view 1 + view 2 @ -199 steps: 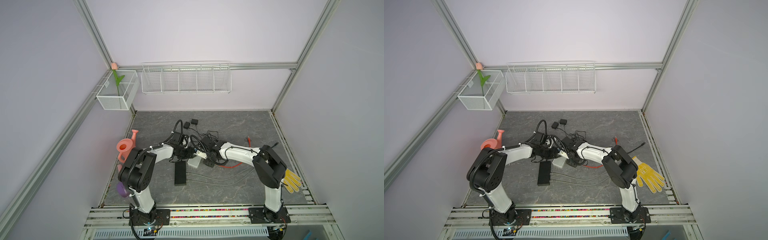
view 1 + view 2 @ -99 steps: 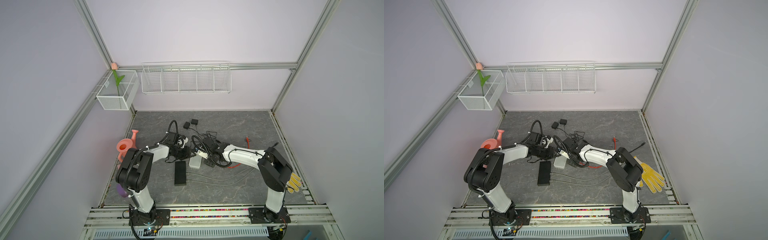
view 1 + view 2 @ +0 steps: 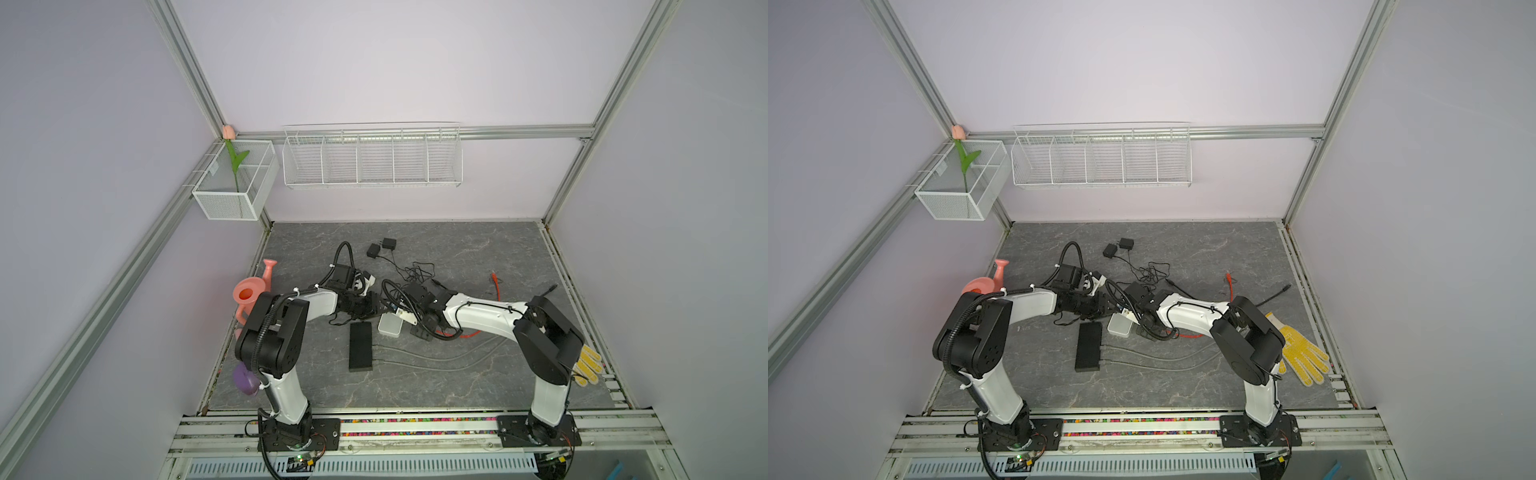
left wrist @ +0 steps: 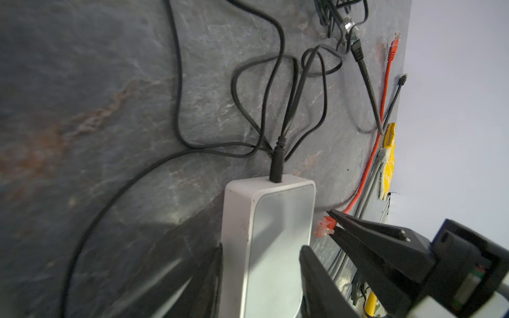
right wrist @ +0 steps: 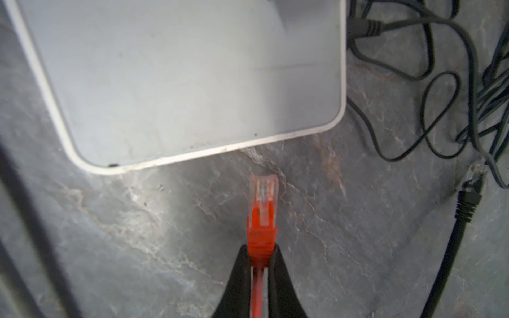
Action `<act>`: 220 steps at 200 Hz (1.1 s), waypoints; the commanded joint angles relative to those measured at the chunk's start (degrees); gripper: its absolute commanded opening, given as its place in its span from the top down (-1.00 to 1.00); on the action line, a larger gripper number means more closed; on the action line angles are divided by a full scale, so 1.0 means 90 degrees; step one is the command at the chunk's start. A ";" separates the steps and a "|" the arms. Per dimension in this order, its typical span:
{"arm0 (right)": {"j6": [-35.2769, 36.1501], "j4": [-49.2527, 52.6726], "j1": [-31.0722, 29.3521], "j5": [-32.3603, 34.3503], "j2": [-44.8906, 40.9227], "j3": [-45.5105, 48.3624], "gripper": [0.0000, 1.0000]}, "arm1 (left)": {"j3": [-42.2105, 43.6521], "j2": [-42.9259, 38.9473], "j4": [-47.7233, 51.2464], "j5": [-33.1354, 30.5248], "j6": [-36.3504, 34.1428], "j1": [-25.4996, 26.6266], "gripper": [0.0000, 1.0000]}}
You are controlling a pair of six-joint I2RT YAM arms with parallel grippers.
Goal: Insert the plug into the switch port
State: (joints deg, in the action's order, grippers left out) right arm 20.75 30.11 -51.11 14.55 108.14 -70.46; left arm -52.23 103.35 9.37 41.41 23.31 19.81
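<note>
The white switch [image 4: 275,242] lies flat on the grey table, with a black power cord [image 4: 276,165] plugged into its far end. My left gripper [image 4: 261,278] is shut on it, one finger against each long side. It shows in both top views [image 3: 390,325] [image 3: 1119,325], beside my left gripper [image 3: 379,315] [image 3: 1106,313]. My right gripper [image 5: 260,256] is shut on the boot of the red plug [image 5: 263,203]. The plug's clear tip points at the switch's [image 5: 179,77] near edge, a short gap away. The ports are hidden. My right gripper [image 3: 412,330] sits just right of the switch.
A black box [image 3: 360,345] with two grey cables lies in front of the switch. A black network plug [image 5: 468,203] and tangled black cords [image 3: 415,272] lie near. Two black adapters [image 3: 380,248] sit at the back, a pink watering can [image 3: 249,293] at the left and a yellow glove [image 3: 1302,353] at the right.
Both arms have shifted only slightly near the switch. The left jaws have narrowed a little on the switch. The right gripper keeps its hold on the plug.
</note>
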 commanded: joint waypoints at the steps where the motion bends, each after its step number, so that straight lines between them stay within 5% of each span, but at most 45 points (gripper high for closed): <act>1: 0.0217 0.0195 -0.0136 -0.0059 0.0158 -0.0210 0.86 | -0.0153 0.0092 0.0146 -0.0036 -0.0153 -0.0024 0.11; 220: 0.0308 0.0323 -0.0271 -0.0390 0.0714 -0.0803 0.87 | 0.0108 0.0140 -0.0113 0.0018 -0.0080 0.0062 0.31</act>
State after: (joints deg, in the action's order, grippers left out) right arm 22.57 34.09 -53.08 13.41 113.25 -76.20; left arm -52.18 104.27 8.80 40.56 23.31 19.62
